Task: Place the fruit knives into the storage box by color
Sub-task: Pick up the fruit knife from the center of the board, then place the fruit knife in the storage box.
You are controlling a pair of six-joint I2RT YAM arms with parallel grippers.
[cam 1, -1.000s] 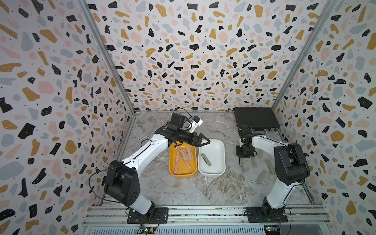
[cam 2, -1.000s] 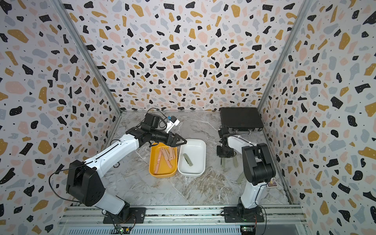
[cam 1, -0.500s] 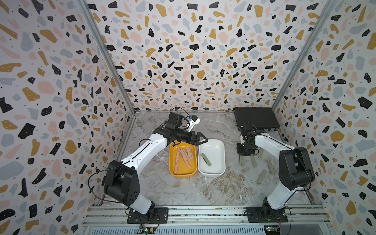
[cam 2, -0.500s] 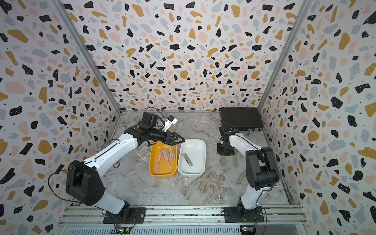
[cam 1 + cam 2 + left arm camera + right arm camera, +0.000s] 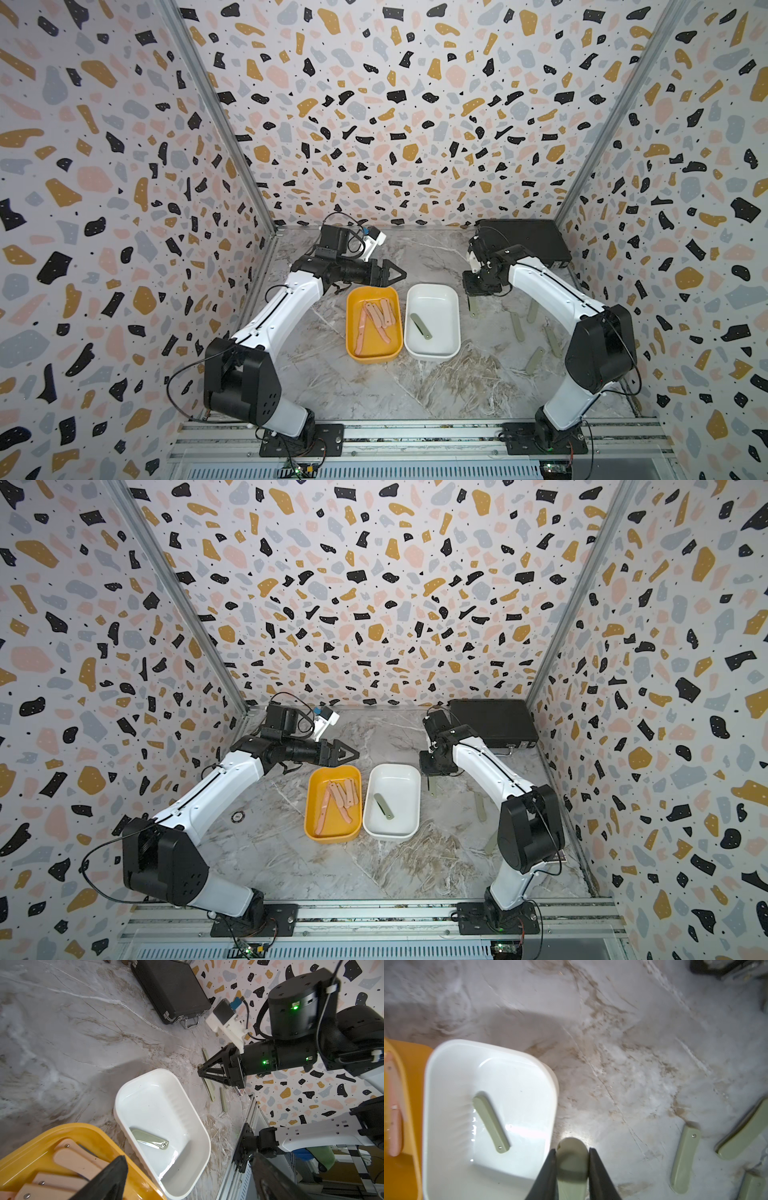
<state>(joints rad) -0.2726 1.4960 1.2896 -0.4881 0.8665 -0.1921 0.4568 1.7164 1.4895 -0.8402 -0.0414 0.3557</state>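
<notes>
Two storage boxes sit side by side: a yellow box [image 5: 351, 328] with several pink fruit knives [image 5: 376, 320] and a white box [image 5: 455, 320] with one green knife [image 5: 421, 326]. My left gripper [image 5: 401, 274] hangs open over the yellow box's far end, nothing between its fingers [image 5: 116, 1172]. My right gripper [image 5: 572, 1149] is shut on a green knife [image 5: 571, 1144], just off the white box's far right corner. In a top view this knife [image 5: 472, 307] hangs down below the fingers. Several green knives [image 5: 516, 326] lie on the table to the right.
A shut black case [image 5: 519, 241] lies at the back right, behind the right arm. Patterned walls close in the marble table [image 5: 374, 395] on three sides. The arm bases stand on a metal rail [image 5: 415, 436] along the front edge.
My right gripper has moved left toward the white box, still shut on the green knife. The left gripper has drawn back a little toward the far side, still open.
</notes>
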